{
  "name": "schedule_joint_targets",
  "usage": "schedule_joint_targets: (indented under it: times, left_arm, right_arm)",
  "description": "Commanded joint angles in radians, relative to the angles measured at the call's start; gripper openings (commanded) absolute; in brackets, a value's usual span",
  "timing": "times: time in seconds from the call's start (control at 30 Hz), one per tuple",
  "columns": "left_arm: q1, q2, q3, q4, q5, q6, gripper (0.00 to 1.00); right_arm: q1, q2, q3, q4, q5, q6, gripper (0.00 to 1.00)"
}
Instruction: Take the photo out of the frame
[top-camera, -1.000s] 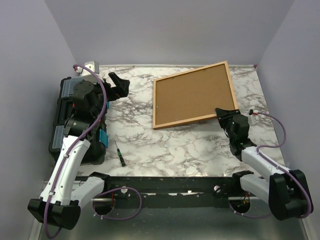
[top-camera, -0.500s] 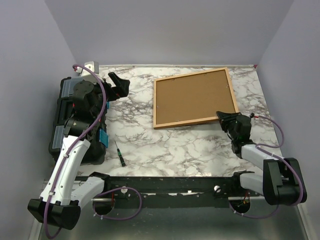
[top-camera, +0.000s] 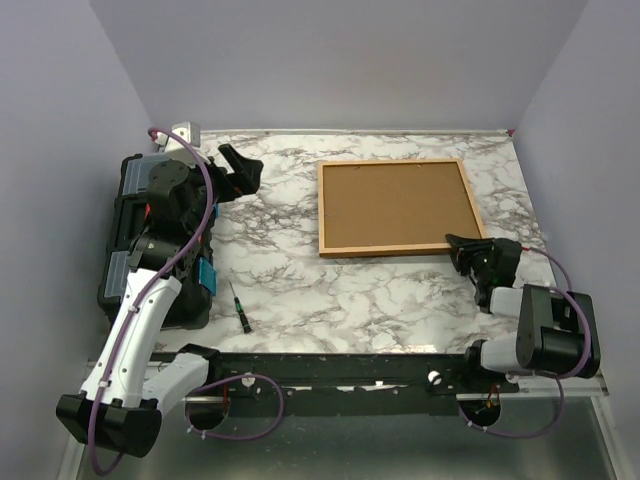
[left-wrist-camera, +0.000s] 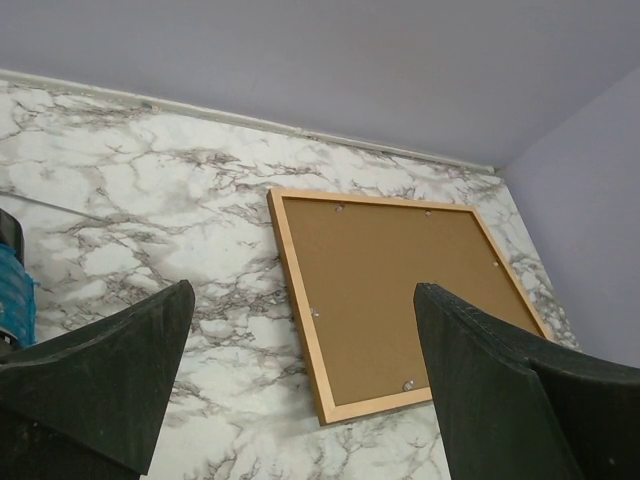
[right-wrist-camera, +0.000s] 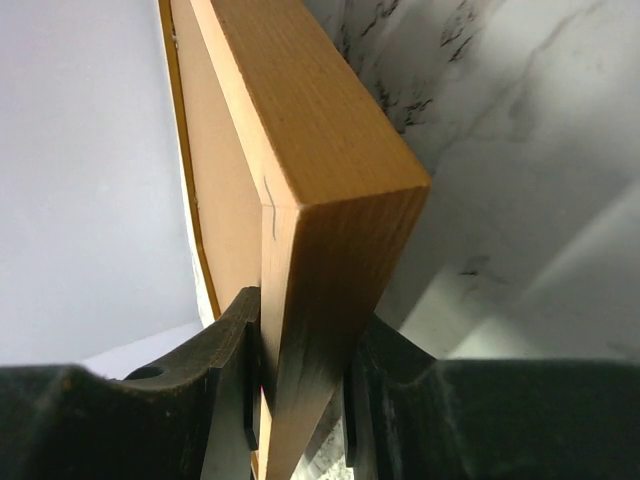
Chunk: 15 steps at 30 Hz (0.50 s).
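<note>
1. The frame (top-camera: 390, 249) lies flat on the marble table (top-camera: 300, 290), toward 1 o'clock from its middle. Its brown backing board (top-camera: 395, 205) faces up, and the photo cannot be seen.
2. The right claw (top-camera: 462, 245) is clamped on the frame's 5 o'clock corner, with its fingers (right-wrist-camera: 225, 340) pressing both sides of the wood.
3. The left claw (top-camera: 235, 165) hangs at 10 o'clock, jaws wide apart and gripping nothing, well apart from the frame.
4. A black toolbox (top-camera: 112, 275) sits at 9 o'clock, and a small screwdriver (top-camera: 240, 308) lies at 7 o'clock.
</note>
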Motion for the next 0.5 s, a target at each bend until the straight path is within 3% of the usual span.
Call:
schedule_joint_targets:
  times: [0.0,0.33,0.47]
  left_arm:
    - [0.007,0.006,-0.008,0.029,0.033,-0.011,0.94]
    - [0.007,0.018,-0.011,0.033,0.049,-0.017,0.94]
    - [0.007,0.022,-0.012,0.036,0.055,-0.019,0.93]
  right_arm:
    - [-0.065,0.065,-0.007,-0.096,0.049,-0.170,0.25]
    - [-0.243,0.178,0.063,-0.073,-0.017,-0.202,0.20]
    - [-0.252,0.206,0.084,-0.072,-0.024,-0.224,0.24]
